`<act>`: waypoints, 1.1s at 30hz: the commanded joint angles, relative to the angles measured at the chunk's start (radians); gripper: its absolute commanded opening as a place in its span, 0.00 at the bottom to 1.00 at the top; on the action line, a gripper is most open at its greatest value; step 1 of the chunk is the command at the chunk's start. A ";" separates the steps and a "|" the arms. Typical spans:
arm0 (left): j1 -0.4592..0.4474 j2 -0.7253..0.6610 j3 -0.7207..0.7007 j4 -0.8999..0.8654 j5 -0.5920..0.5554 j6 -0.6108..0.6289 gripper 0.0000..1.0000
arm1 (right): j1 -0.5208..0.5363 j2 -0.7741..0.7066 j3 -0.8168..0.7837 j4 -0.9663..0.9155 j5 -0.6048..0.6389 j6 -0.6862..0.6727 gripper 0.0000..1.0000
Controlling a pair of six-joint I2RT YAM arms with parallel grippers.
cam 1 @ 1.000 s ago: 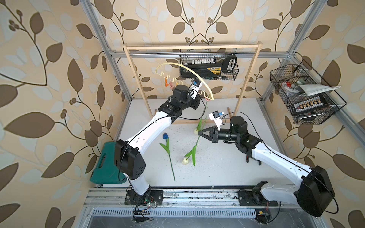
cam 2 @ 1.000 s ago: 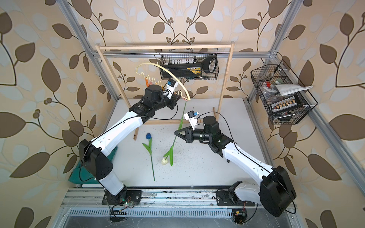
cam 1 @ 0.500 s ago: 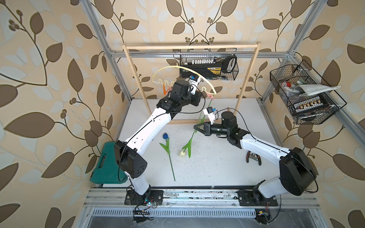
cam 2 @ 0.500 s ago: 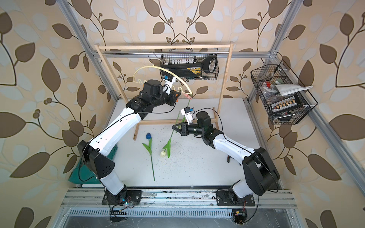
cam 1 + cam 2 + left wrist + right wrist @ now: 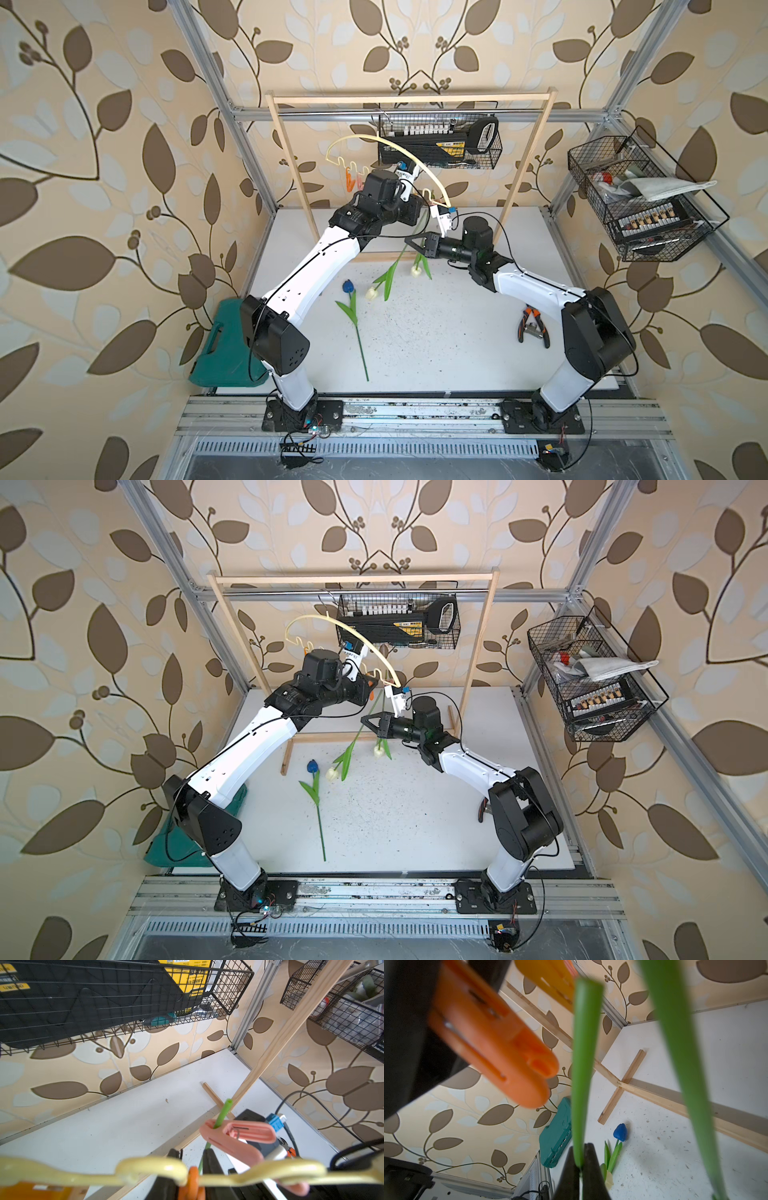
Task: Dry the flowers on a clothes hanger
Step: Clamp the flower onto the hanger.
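Observation:
The cream clothes hanger hangs tilted under the rack. My left gripper is shut on its orange clip. My right gripper is shut on the stem of a cream tulip, whose cut end reaches up beside that clip. Another cream tulip hangs head down from the pink clip. The blue tulip lies on the table.
A light wooden rack frame spans the back, its base bars on the table. Wire baskets hang at the back and at the right. A green case lies at the left and pliers at the right.
My right gripper has carried the cream tulip back toward the clips, its arm folding in. The left gripper and hanger have hardly moved.

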 commanded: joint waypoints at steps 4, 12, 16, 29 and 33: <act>-0.009 -0.047 0.001 0.009 0.017 -0.025 0.22 | 0.000 0.017 0.046 0.047 -0.005 0.058 0.00; -0.010 -0.043 -0.007 0.021 0.015 -0.035 0.21 | 0.001 0.026 0.061 0.072 -0.013 0.084 0.00; -0.010 -0.039 -0.005 0.025 0.017 -0.041 0.21 | 0.005 0.032 0.075 0.078 -0.020 0.107 0.00; -0.009 -0.033 -0.005 0.028 0.016 -0.047 0.19 | 0.019 0.053 0.088 0.112 -0.034 0.142 0.00; -0.010 -0.032 -0.012 0.034 0.013 -0.047 0.18 | 0.026 0.048 0.089 0.134 -0.048 0.150 0.00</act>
